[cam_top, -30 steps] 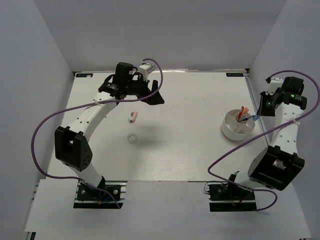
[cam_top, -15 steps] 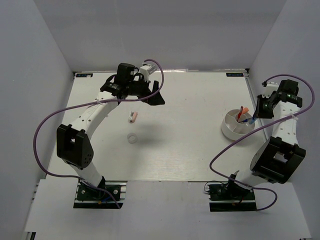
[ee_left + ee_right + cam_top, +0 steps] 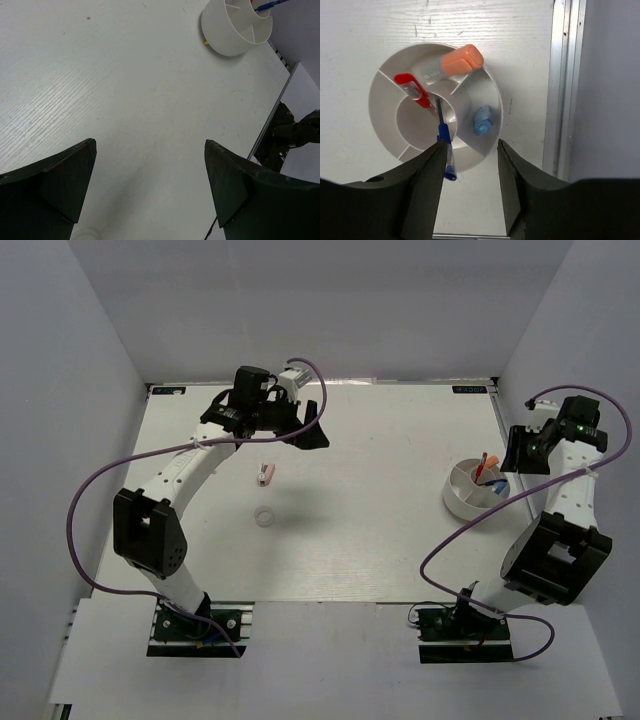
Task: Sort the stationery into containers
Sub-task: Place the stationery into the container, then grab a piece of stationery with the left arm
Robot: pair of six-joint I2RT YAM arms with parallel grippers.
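Over the white table [image 3: 370, 30], my right claw [image 3: 470, 145] is hanging spread and empty above the bowl [image 3: 372, 107], having come down a little and opened since a second ago. The small blue piece [image 3: 482, 121] is lying in the pocket nearest the table's edge, so it is looking sorted. The blue pen [image 3: 445, 145] is leaning, its long axis running from the bowl's centre out over the rim toward my fingers [image 3: 420, 190].

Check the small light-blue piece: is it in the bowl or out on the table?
In. The right wrist view shows the light-blue piece lying in an outer compartment of the white bowl.
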